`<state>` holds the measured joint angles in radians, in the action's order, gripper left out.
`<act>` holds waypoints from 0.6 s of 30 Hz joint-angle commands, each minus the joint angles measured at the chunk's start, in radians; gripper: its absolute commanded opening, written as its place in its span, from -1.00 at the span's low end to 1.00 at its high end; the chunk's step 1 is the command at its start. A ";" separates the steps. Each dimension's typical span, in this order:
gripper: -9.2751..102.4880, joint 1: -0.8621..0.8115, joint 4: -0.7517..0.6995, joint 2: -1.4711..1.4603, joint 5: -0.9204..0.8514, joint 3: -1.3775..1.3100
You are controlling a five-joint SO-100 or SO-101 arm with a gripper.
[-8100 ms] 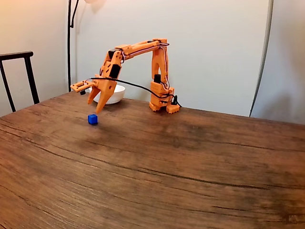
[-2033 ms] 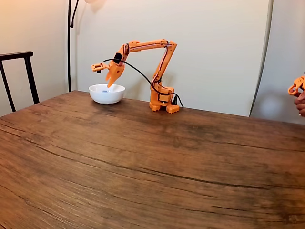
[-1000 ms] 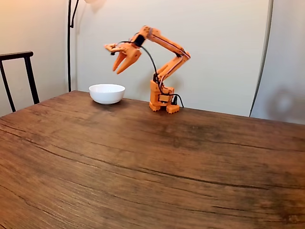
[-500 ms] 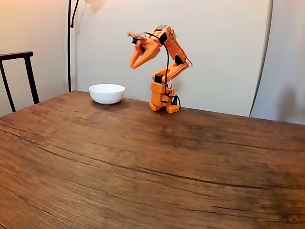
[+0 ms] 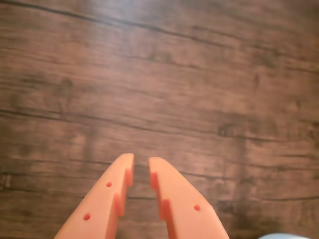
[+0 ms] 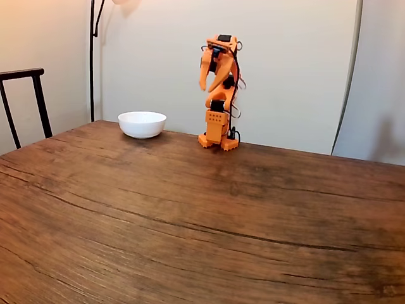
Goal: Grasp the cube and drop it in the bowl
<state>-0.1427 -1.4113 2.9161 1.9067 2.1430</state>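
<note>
Nearest in the fixed view is the big brown wooden desk (image 6: 190,228), with dark grain lines running across it. Nothing lies on this front part.

Farther back on the left side sits the white bowl (image 6: 142,124). The rim is too high to see inside, so I cannot tell from here if the blue cube is in it. No cube shows anywhere on the desk, so I think it is most likely in the bowl and the job is nearly done.

Just to the right of the bowl, at the back edge, stands the orange arm (image 6: 218,95). It is folded up tall over its own base. The fingers (image 6: 212,81) point down, well apart from the bowl. In the wrist view the fingers (image 5: 141,175) are a little apart, with a thin gap, and nothing is held between them. Only wood is under them.

On the far left is a dark chair (image 6: 22,101), and behind everything is a pale wall.

What could go wrong? If the arm swings out low, it could bump the bowl and slide or tip it. Then the cube could roll out.
</note>
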 commanded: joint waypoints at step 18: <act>-0.80 0.081 -0.006 0.407 0.057 0.359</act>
<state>-0.0583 -1.4358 3.3195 1.9543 2.5004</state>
